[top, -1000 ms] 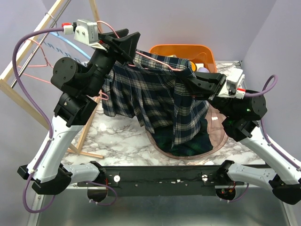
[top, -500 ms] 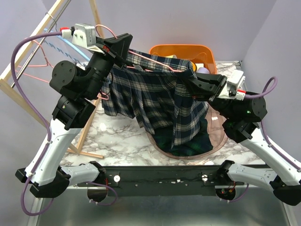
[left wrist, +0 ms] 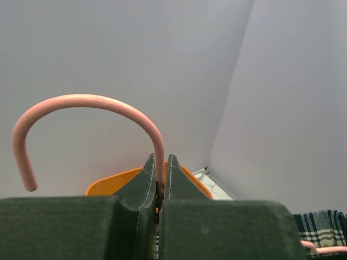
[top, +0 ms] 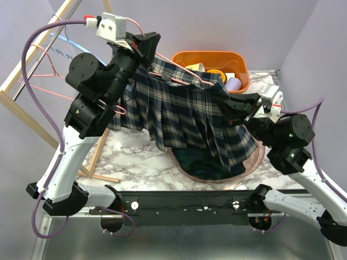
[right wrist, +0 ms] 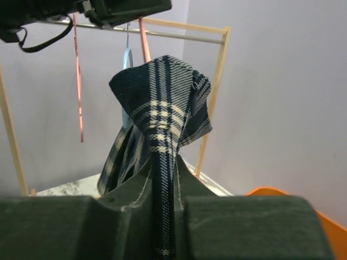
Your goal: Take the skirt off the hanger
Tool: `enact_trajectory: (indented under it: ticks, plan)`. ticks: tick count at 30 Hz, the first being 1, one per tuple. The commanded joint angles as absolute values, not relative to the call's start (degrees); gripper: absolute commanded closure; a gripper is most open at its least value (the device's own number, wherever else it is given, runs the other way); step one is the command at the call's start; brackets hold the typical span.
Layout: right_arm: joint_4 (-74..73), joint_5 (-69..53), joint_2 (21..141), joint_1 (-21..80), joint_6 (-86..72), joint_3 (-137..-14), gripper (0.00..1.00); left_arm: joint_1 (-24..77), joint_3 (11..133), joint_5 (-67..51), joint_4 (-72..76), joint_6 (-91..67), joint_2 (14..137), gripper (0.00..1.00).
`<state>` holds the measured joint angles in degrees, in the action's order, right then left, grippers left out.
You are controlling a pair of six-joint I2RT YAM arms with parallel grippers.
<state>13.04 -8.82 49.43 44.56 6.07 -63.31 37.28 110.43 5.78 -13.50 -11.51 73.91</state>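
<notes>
A dark blue plaid skirt (top: 184, 116) hangs spread between my two arms above the table. It is draped on a pink wire hanger (top: 187, 80). My left gripper (top: 147, 44) is raised at the back left and shut on the hanger's neck, below the pink hook (left wrist: 81, 103). My right gripper (top: 223, 104) is shut on a fold of the skirt (right wrist: 162, 135) at its right edge. The skirt's lower hem hangs above a round pinkish tray (top: 255, 162).
An orange tub (top: 211, 58) with small items stands at the back. A wooden clothes rack (top: 32, 59) with more pink and blue hangers stands at the left; its foot (top: 100, 174) lies on the marble table (top: 141, 160). Purple walls close in on both sides.
My left gripper has closed on the hanger. My right arm has moved right and lower, stretching the skirt out wider.
</notes>
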Motion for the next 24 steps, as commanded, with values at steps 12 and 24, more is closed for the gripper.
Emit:
enact_trajectory:
  ticks: [12,24]
  plan:
    - [0.7,7.1,39.5,44.6,-2.0,-55.2,0.57,37.4,118.4,13.7,-11.7,-7.9,78.3,1.00]
    - [1.1,5.1,42.2,44.6,-3.3,-54.1,0.99,37.4,119.9,12.3,-12.3,-8.9,79.1,1.00]
